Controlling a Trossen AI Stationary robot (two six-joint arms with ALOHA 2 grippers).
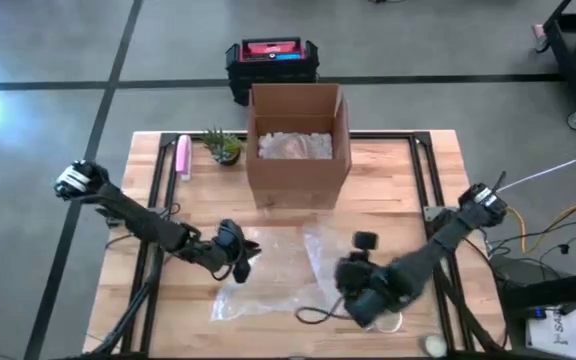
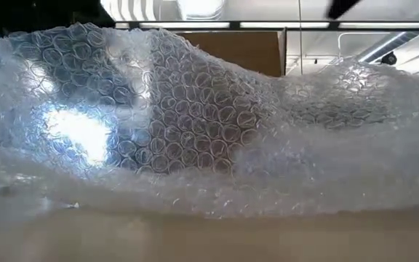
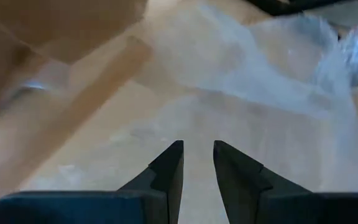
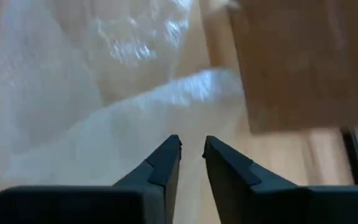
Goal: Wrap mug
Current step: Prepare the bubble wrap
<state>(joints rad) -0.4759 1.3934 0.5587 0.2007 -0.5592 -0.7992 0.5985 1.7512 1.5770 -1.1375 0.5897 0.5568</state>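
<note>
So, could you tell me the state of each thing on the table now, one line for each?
Cardboard box: upright, top open, pale packing material inside.
Bubble wrap: spread loosely on the table in front of the box, crumpled, not wrapped around anything.
Left gripper: at the wrap's left edge, jaws slightly apart, holding nothing.
Right gripper: at the wrap's right edge, jaws slightly apart, holding nothing.
Small plant: upright beside the box.
Mug: cannot be made out.

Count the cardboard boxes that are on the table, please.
1. The open brown cardboard box stands at the far middle of the wooden table, with pale packing material inside. Nothing else like it shows, though the clear bubble wrap sheet could hide small things.
</note>
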